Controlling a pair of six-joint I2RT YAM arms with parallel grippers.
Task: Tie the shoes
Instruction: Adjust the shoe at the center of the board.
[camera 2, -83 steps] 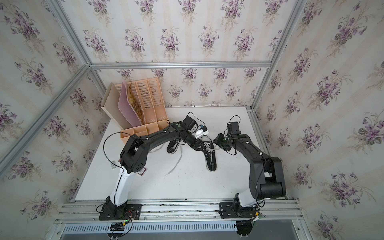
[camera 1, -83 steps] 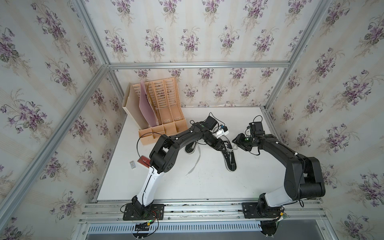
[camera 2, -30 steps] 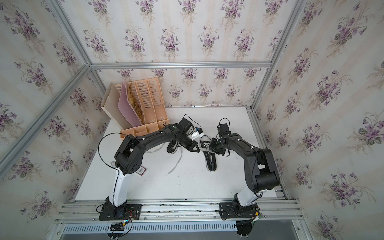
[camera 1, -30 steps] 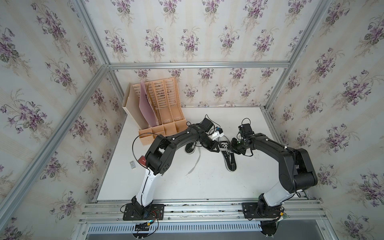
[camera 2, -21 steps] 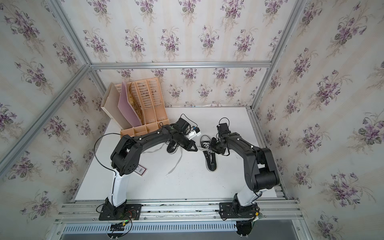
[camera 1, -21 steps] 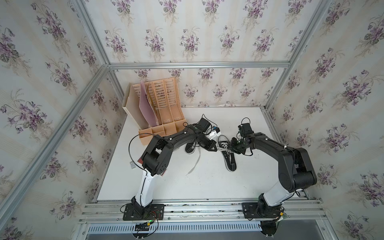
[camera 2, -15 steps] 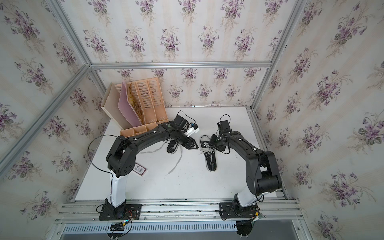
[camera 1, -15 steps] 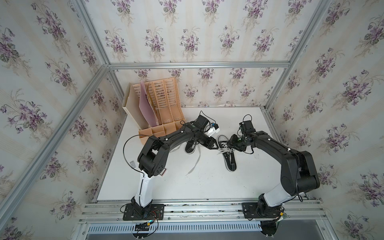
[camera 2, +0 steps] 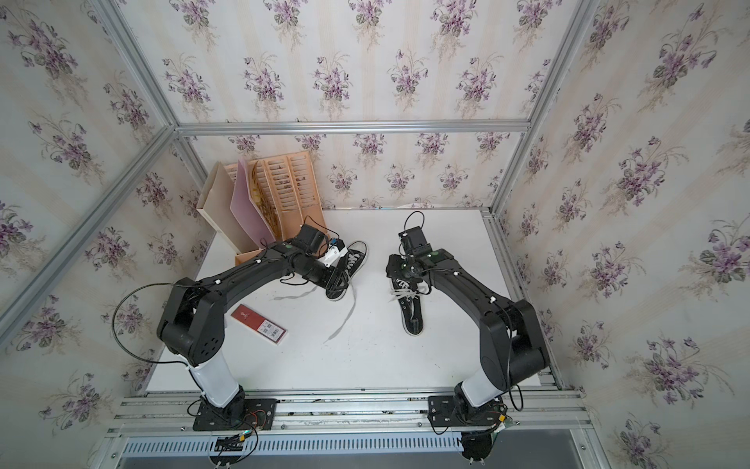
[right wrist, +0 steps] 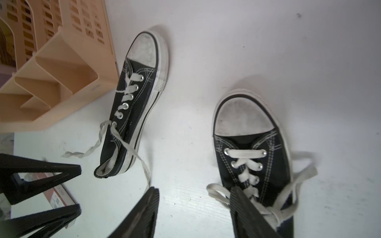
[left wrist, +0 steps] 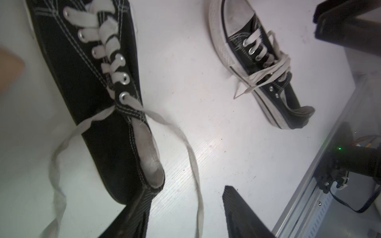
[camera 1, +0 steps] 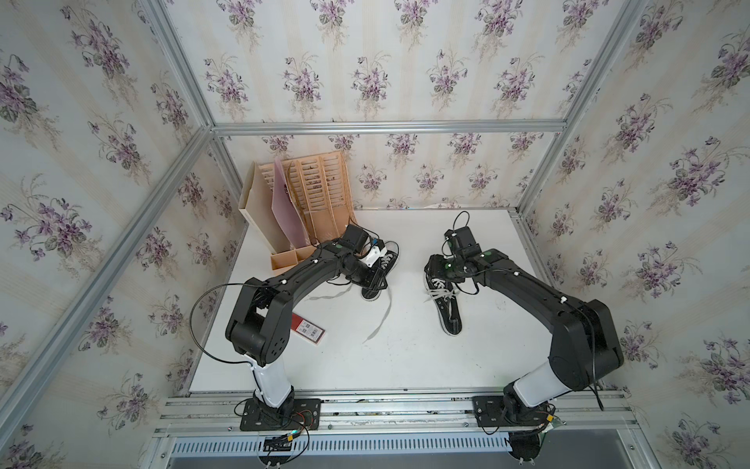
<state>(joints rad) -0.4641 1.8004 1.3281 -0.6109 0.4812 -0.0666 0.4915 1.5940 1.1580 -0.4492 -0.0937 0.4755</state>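
**Fig.** My L pincer (left wrist: 188, 191) stood open at the heel end of shoe A (left wrist: 99, 103), w/ one finger (left wrist: 134, 218) at the heel. Shoe A sat upright just beside the rack (right wrist: 61, 61), w/ loose laces (left wrist: 199, 206) trailing away from it. My R pincer (right wrist: 194, 189) stood open over shoe B (right wrist: 247, 144). Shoe B sat upright, farther from the rack, w/ a knot (left wrist: 276, 69) in its laces.

— Can we read anything here?
— Hardly. We make out a white label (camera 2: 271, 329) with dark code squares at one end of the flat red box (camera 2: 247, 316), but the print is too small for us to read.
— And the black canvas sneakers with white toe caps (right wrist: 251, 156)?
— We can read no brand or lettering on them.
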